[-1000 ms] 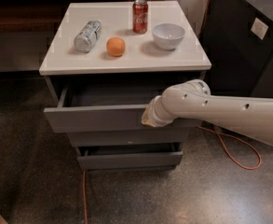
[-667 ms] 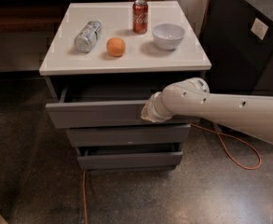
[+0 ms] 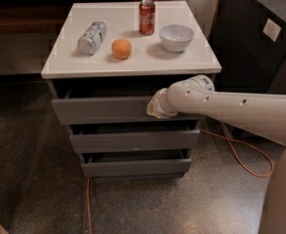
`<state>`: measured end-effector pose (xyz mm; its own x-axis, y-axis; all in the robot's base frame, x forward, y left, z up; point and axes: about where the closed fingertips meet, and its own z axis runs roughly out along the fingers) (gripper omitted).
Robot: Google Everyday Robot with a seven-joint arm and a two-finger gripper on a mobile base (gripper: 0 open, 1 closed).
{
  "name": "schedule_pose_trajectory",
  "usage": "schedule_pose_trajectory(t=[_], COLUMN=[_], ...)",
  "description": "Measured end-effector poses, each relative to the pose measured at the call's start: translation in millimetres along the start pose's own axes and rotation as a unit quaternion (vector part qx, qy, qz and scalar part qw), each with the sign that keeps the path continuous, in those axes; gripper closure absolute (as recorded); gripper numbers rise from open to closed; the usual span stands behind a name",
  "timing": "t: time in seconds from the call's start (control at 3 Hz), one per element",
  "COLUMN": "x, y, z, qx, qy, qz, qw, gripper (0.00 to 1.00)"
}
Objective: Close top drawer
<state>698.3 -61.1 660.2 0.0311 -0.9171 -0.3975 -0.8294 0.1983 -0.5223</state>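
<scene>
The top drawer (image 3: 103,110) is a wide grey drawer with a plain front, just under the white tabletop (image 3: 132,65). It stands out only a little, with a dark gap above its front panel. My gripper (image 3: 152,109) is at the end of the cream arm that reaches in from the right. It sits against the right part of the drawer's front panel.
On the tabletop are a lying silver can (image 3: 91,38), an orange (image 3: 121,48), a red cola can (image 3: 147,17) and a white bowl (image 3: 176,37). Two more grey drawers (image 3: 132,141) sit below. An orange cable (image 3: 245,160) lies on the floor at right. A dark cabinet (image 3: 259,43) stands at right.
The top drawer has slid inward and stands out less than before. My gripper has moved with its front panel toward the cabinet.
</scene>
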Motion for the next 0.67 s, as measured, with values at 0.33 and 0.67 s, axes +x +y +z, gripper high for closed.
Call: schedule_pose_trajectory(t=[0.33, 0.67], x=[1.8, 1.8], y=[-0.7, -0.6], z=[3.8, 3.8], qx=[0.000, 0.000], qy=[-0.012, -0.012], qz=[0.003, 0.003], qw=[0.9999, 0.9999], gripper=[1.00, 1.00])
